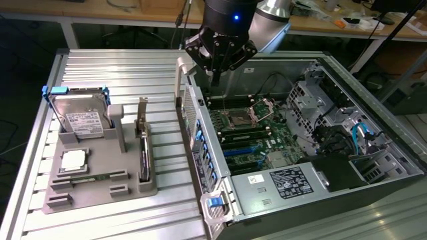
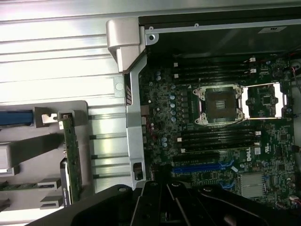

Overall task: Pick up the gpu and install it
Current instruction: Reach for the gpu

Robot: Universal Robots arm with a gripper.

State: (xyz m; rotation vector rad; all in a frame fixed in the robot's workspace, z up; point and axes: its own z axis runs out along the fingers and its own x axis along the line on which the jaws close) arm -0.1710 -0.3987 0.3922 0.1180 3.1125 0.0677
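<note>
A ribbed metal table (image 1: 120, 70) ran under everything, with benches behind. On the exterior view's left, the gpu (image 1: 143, 155) stood on edge in the gray holder (image 1: 100, 192), beside the hard drive (image 1: 83, 120), untouched. The gripper (image 1: 215, 75) hung well apart from it, over the open computer case (image 1: 373, 100), above the motherboard (image 1: 250, 132). Open or closed? Closed. It carried nothing I could see.

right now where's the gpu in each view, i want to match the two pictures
Exterior view: the gpu stands on edge in the grey holder, on the exterior view's left of the computer case.
Wrist view: the gpu is the thin green strip in the same grey holder, outside the case wall.
Shared landmark: the cpu socket.
</note>
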